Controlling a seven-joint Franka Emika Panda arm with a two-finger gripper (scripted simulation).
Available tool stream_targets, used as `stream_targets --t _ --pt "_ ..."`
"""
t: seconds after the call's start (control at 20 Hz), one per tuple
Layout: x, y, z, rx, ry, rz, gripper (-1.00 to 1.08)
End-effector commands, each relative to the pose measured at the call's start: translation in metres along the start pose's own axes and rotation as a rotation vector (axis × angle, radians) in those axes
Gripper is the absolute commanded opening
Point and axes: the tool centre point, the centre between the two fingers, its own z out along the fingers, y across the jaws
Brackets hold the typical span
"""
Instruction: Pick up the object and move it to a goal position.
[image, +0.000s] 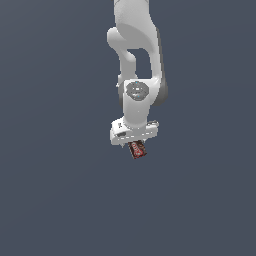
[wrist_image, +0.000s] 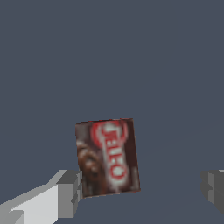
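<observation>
The small flat dark red-brown box with a red and white printed label (image: 138, 149) sits just under the white two-fingered gripper (image: 136, 142) in the exterior view, tilted and poking out below the hand. In the wrist view the box (wrist_image: 108, 156) lies between the grey fingers (wrist_image: 69, 192), beside the one finger and well apart from the other. The jaws stand wide apart, gripping nothing; whether the near finger touches the box cannot be told. All around is a plain dark blue-grey surface (image: 55, 190).
</observation>
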Motion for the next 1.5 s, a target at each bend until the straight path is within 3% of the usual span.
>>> stream_targets --t 0.0,0.3,1.3,1.35,1.45 --pt "-0.003 -0.012 0.014 0.005 -0.002 -0.043 1.00" --pt "-0.008 -0.025 0.029 0.012 -0.005 -0.089 1.00" --pt "-0.009 -0.025 0.080 0.012 -0.005 -0.090 1.00" --pt "-0.009 -0.025 0.080 0.012 -0.005 -0.090 -1.00" --pt "-0.009 -0.025 0.080 0.012 -0.005 -0.090 -1.00"
